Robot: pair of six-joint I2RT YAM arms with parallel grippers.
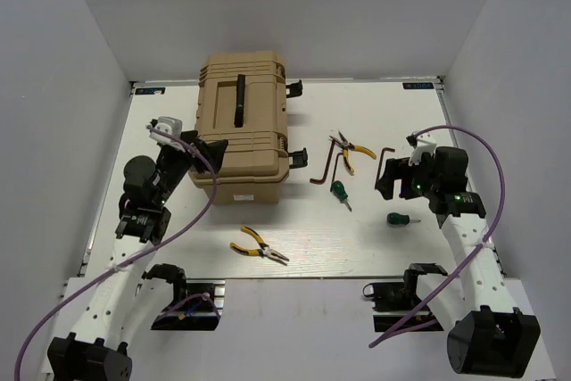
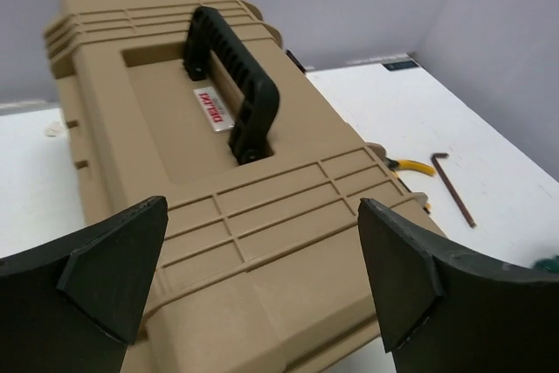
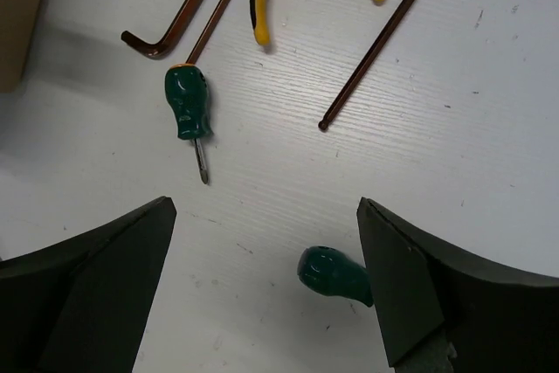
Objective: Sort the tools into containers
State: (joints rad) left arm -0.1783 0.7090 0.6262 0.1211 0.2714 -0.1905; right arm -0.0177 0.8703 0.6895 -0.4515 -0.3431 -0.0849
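Note:
A closed tan toolbox (image 1: 243,127) with a black handle (image 1: 239,100) stands at the back left. My left gripper (image 1: 212,151) hovers open over the box's near left corner (image 2: 262,277), holding nothing. One pair of yellow-handled pliers (image 1: 259,245) lies near the front, another (image 1: 351,149) right of the box. Two hex keys (image 1: 321,167) (image 1: 384,162) flank the far pliers. A green screwdriver (image 3: 185,104) lies below them. My right gripper (image 3: 266,277) is open well above the table, with the stubby green screwdriver (image 3: 332,275) close to its right finger (image 3: 437,286).
Black latches (image 1: 297,158) stick out of the toolbox's right side, one near the left hex key. White walls close in the table (image 1: 428,238) on three sides. A purple cable loops off each arm.

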